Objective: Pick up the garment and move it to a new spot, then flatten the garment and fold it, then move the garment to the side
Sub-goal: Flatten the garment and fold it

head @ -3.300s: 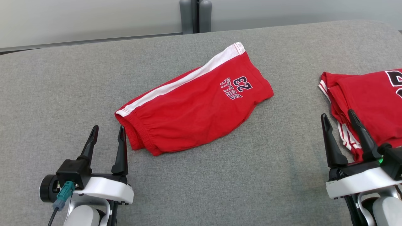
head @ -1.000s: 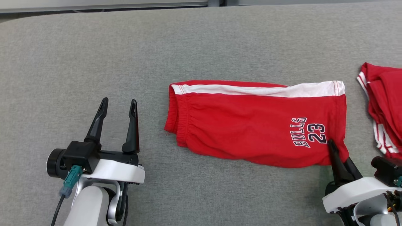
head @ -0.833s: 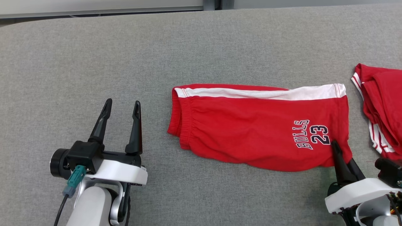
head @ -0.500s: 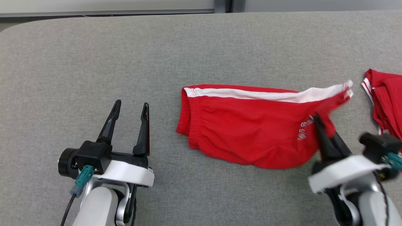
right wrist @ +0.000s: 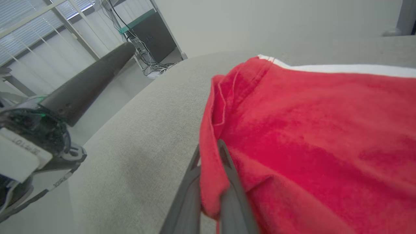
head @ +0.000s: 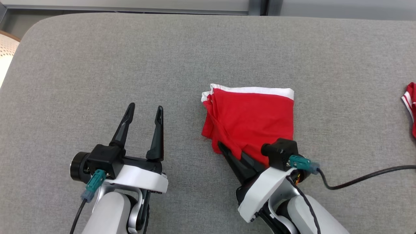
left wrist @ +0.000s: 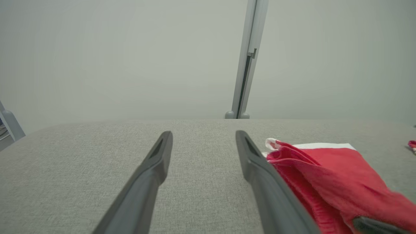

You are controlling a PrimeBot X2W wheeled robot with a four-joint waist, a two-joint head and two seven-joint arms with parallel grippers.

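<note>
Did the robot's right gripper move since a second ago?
Yes. The right gripper, shut on the red shorts, swung left, away from the other red garment, folding the shorts over.

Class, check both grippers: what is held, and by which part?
The right gripper pinches the red shorts by a fabric edge at their near left corner. The left gripper is open, empty.

Garment [head: 256, 117] now doubled over — leg end across to the waistband, right gripper [head: 223, 149] with it
</note>
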